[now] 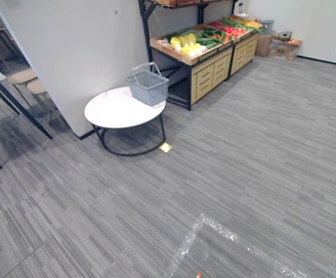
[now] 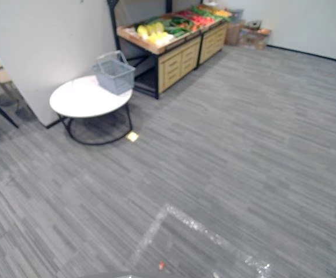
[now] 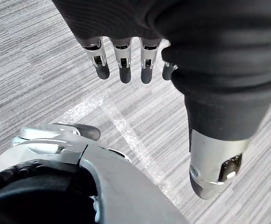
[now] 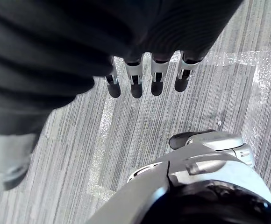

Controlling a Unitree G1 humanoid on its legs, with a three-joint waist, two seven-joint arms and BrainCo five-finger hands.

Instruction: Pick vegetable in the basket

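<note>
At 6 o'clock, closest in: left hand (image 3: 124, 65) hanging over the grey striped carpet (image 1: 260, 150), fingers straight and slightly spread, thumb (image 3: 215, 163) well apart, nothing held. Likewise the right hand (image 4: 135, 81): fingers straight in a row, pointed down at the carpet, clasping nothing.

Just ahead on the floor, between 6 and 5 o'clock: a corner outline of shiny clear tape (image 1: 226, 234), with a tiny orange speck (image 1: 198, 275) beside its near end.

Farther out, toward 11 o'clock: a small yellow tag (image 1: 165, 147) flat on the carpet, just beside the black ring base of a round white table (image 1: 107, 119). On the tabletop, at its far right edge: the grey basket (image 1: 148, 87), upright, handles raised, its inside too small to make out.

Behind the table, from 10 to 11 o'clock: a white partition wall (image 1: 69, 52). Past it, near 9 o'clock: two pale round stools (image 1: 24, 76) beside the dark legs of another table.

Beyond the basket, at 12 o'clock, near the round table but not touching it: a produce stand (image 1: 211, 69) with wooden drawers below and a black frame. In its top tray: the vegetables (image 1: 205, 37), well apart from both hands and outside the basket, with yellow ones (image 1: 182, 43) at the nearest end, green in the middle, red (image 1: 229, 29) farther along.

At 1 o'clock, at the stand's far end: cardboard boxes (image 1: 285, 47) on the floor by the far wall.
</note>
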